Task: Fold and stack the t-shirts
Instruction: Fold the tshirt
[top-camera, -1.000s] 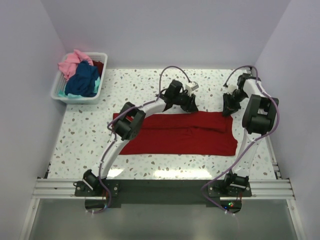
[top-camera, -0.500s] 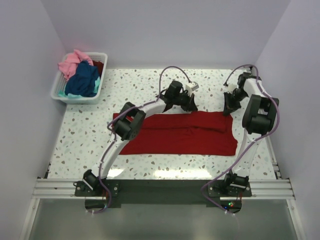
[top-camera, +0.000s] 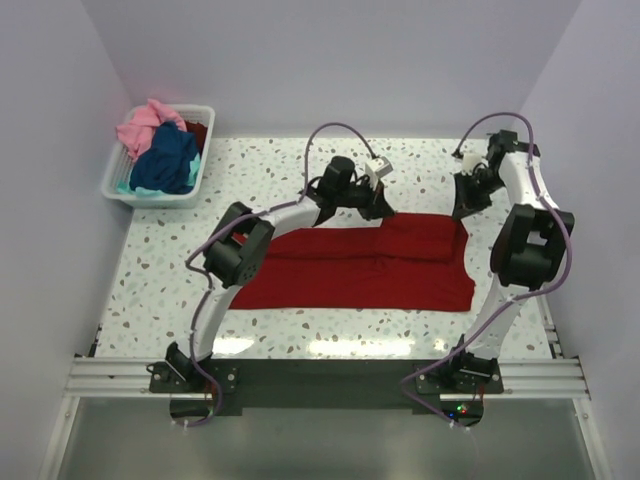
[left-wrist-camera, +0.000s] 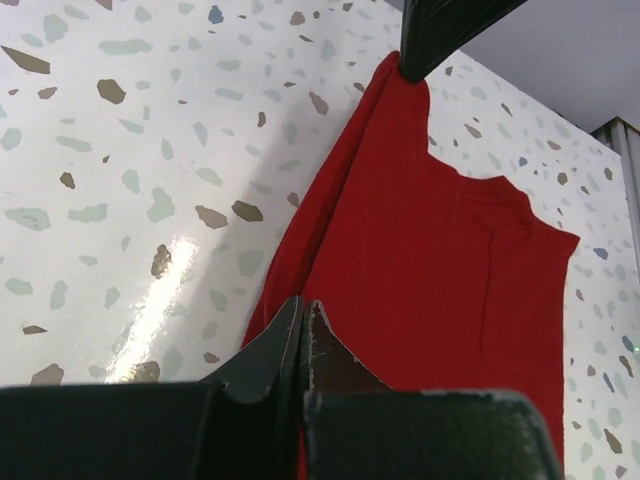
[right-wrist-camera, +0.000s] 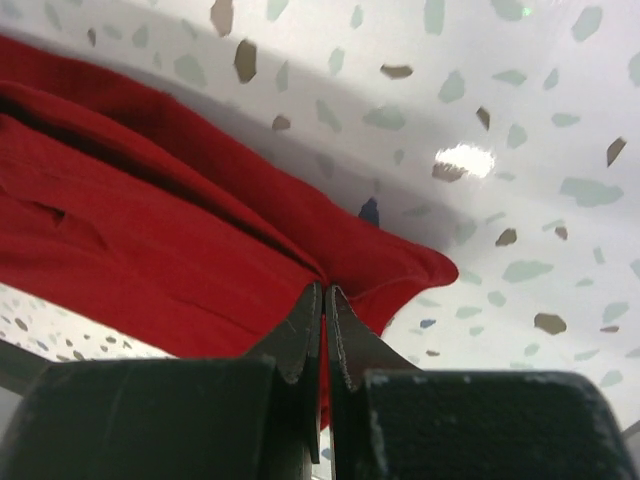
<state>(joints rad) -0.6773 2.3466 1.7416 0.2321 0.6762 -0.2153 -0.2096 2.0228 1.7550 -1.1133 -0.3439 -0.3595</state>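
Note:
The large deep red t-shirt (top-camera: 370, 270) lies spread across the middle of the speckled table, folded lengthwise. My left gripper (top-camera: 385, 212) is shut on its far edge near the middle; the left wrist view shows the jaws (left-wrist-camera: 303, 312) pinched on the red cloth (left-wrist-camera: 440, 260). My right gripper (top-camera: 462, 210) is shut on the far right corner, the cloth (right-wrist-camera: 150, 250) bunched between its closed jaws (right-wrist-camera: 325, 292). That held far edge is raised off the table. More t-shirts sit in the basket: pink (top-camera: 140, 128), navy blue (top-camera: 168, 160) and teal (top-camera: 197, 166).
The white slatted basket (top-camera: 150, 200) stands at the far left corner of the table. White walls close in the left, right and back sides. The arm bases sit on a metal rail (top-camera: 320, 375) at the near edge.
Both grippers have closed on the red t-shirt's far edge. Both arms have drawn up and toward the back wall, taking that edge with them.

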